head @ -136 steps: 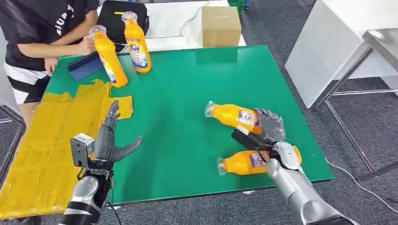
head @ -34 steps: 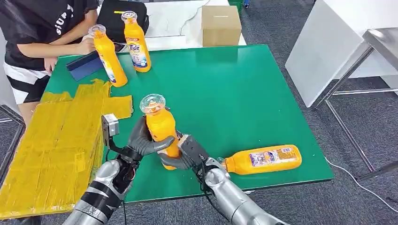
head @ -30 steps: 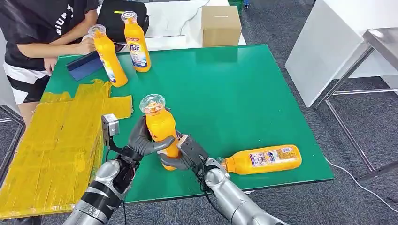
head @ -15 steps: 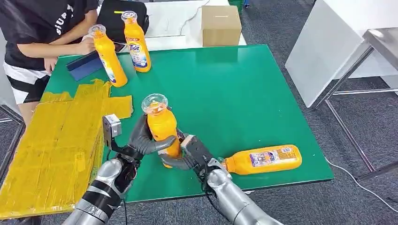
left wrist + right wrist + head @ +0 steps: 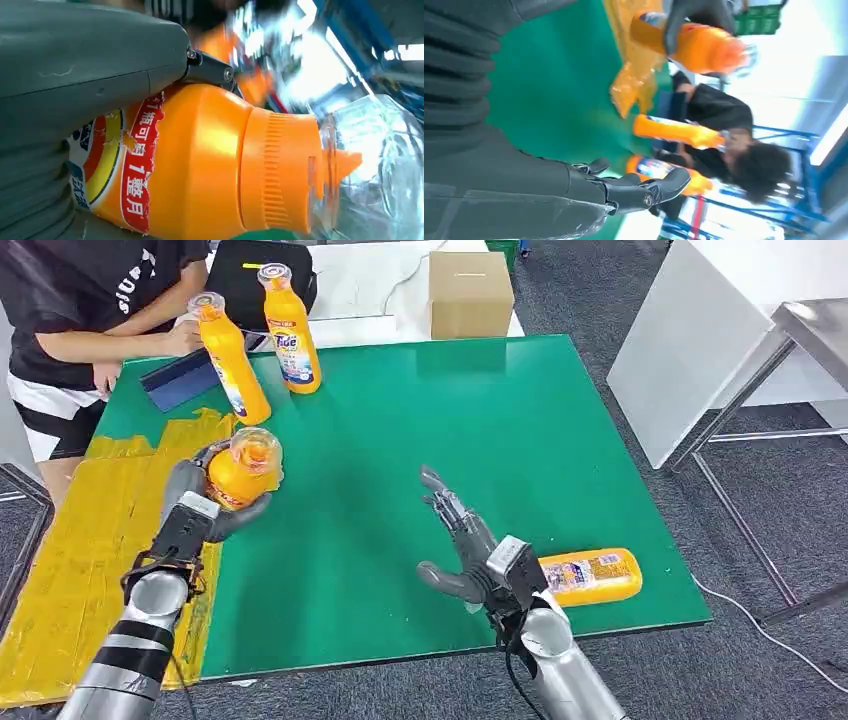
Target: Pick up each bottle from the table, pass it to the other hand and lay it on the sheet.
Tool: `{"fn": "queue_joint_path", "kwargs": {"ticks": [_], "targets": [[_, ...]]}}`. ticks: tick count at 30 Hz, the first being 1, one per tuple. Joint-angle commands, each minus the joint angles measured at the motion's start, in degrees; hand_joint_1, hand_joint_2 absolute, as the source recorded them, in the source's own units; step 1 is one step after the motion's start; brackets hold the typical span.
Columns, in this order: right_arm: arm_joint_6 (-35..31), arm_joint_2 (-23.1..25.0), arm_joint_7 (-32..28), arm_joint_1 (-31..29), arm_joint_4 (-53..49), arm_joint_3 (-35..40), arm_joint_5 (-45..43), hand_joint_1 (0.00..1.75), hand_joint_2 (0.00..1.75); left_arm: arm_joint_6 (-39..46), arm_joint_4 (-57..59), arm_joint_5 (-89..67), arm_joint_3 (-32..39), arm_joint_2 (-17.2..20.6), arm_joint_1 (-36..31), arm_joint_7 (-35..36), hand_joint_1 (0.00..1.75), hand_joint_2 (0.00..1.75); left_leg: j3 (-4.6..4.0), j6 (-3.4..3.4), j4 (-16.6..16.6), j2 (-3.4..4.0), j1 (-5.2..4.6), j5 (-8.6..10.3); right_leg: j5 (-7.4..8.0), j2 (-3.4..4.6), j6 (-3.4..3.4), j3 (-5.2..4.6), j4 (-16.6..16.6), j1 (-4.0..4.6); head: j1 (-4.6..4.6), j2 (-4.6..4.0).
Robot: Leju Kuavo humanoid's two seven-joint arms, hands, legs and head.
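The right hand (image 5: 462, 545) hovers above the near part of the green table (image 5: 420, 440) with its fingers (image 5: 644, 191) spread wide and nothing in them. Just beside it, toward the near right corner, a bottle (image 5: 588, 577) lies on its side on the green. Farther left, the left hand (image 5: 200, 505) grips a second bottle (image 5: 240, 470) around the body, cap end tilted up, above the inner edge of the yellow sheet (image 5: 90, 570); the left wrist view shows its orange collar and clear cap (image 5: 370, 165). At the far left, two upright bottles (image 5: 262, 340) stand near a person (image 5: 90, 310), whose hand touches one. Beyond sits a cardboard box (image 5: 470, 295).
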Motion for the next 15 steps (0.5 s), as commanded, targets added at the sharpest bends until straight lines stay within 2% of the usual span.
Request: {"fn": "queue_joint_path", "kwargs": {"ticks": [1, 6, 7, 10, 13, 15], "targets": [[-0.52, -2.69, -0.63, 1.11, -6.92, -3.05, -0.57, 0.00, 0.00, 5.02, 11.07, -12.76, 1.34, 3.60, -5.23, 2.22, 1.75, 1.75, 0.21, -0.03, -0.03, -0.08, 0.00, -0.05, -0.08, -0.14, -0.06, 0.23, -0.02, 0.01, -0.02, 0.00], [-0.51, -2.47, -0.84, 1.11, -6.42, -3.02, -0.68, 0.00, 0.00, 5.89, 11.80, -14.84, 0.63, 3.72, -5.47, 3.19, 1.75, 1.75, 0.33, -0.05, 0.01, -0.10, 0.01, -0.14, -0.16, -0.20, -0.08, 0.38, -0.01, 0.03, 0.00, 0.00], [-0.50, -2.40, -1.08, 1.14, -6.36, -3.22, -0.76, 0.00, 1.75, 6.27, 12.81, -17.21, 0.11, 4.05, -5.71, 4.50, 1.75, 1.75, 0.22, -0.04, 0.00, -0.11, 0.00, -0.09, -0.11, -0.18, -0.07, 0.27, -0.01, 0.01, 0.00, 0.00], [0.67, -2.18, -1.97, 0.82, -6.18, -3.91, -1.40, 0.00, 1.75, 12.27, 25.45, -35.08, -3.45, 5.71, -9.40, 11.70, 1.75, 1.75, 0.39, -0.07, -0.05, -0.08, 0.00, -0.11, -0.13, -0.16, -0.11, 0.43, -0.04, 0.02, 0.00, 0.00], [1.71, -1.51, -1.74, -0.27, -5.11, -3.77, -2.46, 0.00, 1.75, 12.86, 37.13, -37.88, -2.70, 3.56, -13.18, 10.95, 1.75, 1.75, 0.23, -0.04, -0.06, -0.07, -0.03, -0.02, -0.05, -0.12, -0.06, 0.24, -0.02, -0.01, 0.00, 0.00], [1.80, -1.42, -1.73, -0.42, -4.53, -3.39, -2.45, 0.00, 1.75, 12.60, 40.16, -37.10, -1.80, 2.34, -13.68, 11.08, 1.75, 1.75, 0.39, -0.06, -0.05, -0.10, -0.02, -0.06, -0.10, -0.19, -0.10, 0.40, -0.01, 0.00, -0.02, 0.00]]}}
